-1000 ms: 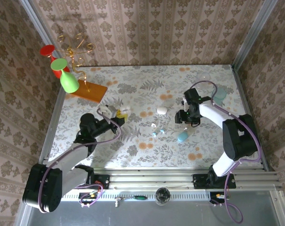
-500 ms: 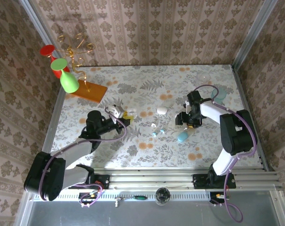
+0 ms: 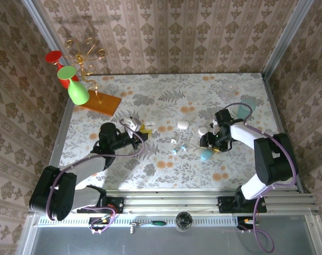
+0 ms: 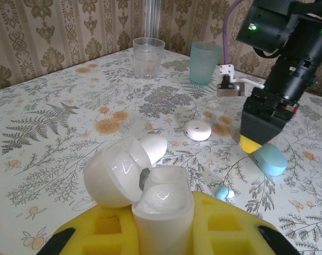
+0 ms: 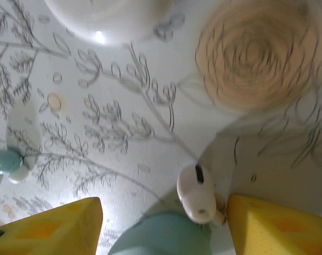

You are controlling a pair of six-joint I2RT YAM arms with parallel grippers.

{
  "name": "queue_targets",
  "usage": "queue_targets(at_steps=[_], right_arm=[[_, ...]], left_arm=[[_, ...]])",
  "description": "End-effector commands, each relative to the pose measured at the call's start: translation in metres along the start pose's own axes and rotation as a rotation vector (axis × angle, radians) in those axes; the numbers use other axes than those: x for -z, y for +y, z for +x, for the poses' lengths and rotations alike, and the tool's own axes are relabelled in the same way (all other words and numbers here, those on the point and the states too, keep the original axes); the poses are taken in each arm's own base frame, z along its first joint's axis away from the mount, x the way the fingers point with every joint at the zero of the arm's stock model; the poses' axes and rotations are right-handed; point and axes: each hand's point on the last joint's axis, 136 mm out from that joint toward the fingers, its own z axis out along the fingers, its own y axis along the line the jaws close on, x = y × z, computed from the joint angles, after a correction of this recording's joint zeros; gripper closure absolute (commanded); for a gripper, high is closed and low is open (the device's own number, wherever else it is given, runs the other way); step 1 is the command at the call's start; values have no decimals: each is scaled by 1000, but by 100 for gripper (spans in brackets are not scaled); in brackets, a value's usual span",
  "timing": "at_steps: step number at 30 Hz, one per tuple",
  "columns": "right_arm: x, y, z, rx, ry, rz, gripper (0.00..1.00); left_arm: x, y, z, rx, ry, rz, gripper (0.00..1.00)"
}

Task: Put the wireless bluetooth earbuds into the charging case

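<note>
The white charging case stands upright with its lid flipped open. My left gripper is shut on it between yellow pads, left of the table's middle. My right gripper is open and low over the table. Between its yellow fingers lies one white earbud, resting against a light-blue capsule and nearer the right finger. A second earbud with a teal tip lies apart at the left, near the table's middle.
A round white disc and a white egg-shaped piece lie between the arms. A clear cup and a teal cup stand at the far right. An orange board with a wire stand and coloured glasses sits far left.
My right gripper has come down and nearer, over the light-blue capsule and the earbud beside it. My left gripper has carried the open case a little to the right.
</note>
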Motion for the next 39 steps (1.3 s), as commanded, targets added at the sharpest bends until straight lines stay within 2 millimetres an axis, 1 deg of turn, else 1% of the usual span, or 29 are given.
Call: queue_targets(at_steps=[1, 3, 6, 8, 10, 13, 17, 21, 23, 24, 25, 29, 31, 39], right_arm=[[4, 5, 24, -64, 53, -47, 35], [6, 2, 24, -66, 33, -31, 35], [15, -7, 19, -61, -29, 26, 35], [22, -9, 13, -59, -66, 51, 36], [26, -13, 4, -55, -93, 90, 39], [29, -15, -8, -31, -90, 136, 43], [22, -19, -13, 3, -18, 182, 45], [10, -15, -15, 17, 43, 163, 49], [6, -14, -16, 17, 58, 156, 53], [4, -13, -17, 19, 61, 153, 56], [2, -12, -19, 18, 64, 149, 57], [-3, -13, -20, 14, 76, 147, 65], [-7, -14, -20, 10, 85, 148, 67], [-8, -12, -23, 0, 89, 141, 78]], left_arm=[[-5, -4, -23, -28, -60, 41, 100], [-7, -3, -23, -22, -63, 47, 100], [-10, -4, -24, -17, -65, 62, 100], [-11, -4, -25, -17, -66, 66, 100], [-13, -5, -26, -18, -66, 68, 100], [-14, -5, -25, -18, -65, 69, 100], [-14, -9, -25, -32, -65, 75, 100], [-13, -12, -23, -71, -62, 76, 100], [-14, -10, -21, -76, -56, 70, 100], [-17, -19, -21, -83, -54, 95, 100], [-19, -20, -20, -84, -51, 99, 100], [-21, -20, -20, -80, -49, 102, 100], [-22, -20, -20, -78, -49, 104, 100], [-24, -19, -20, -74, -48, 100, 100]])
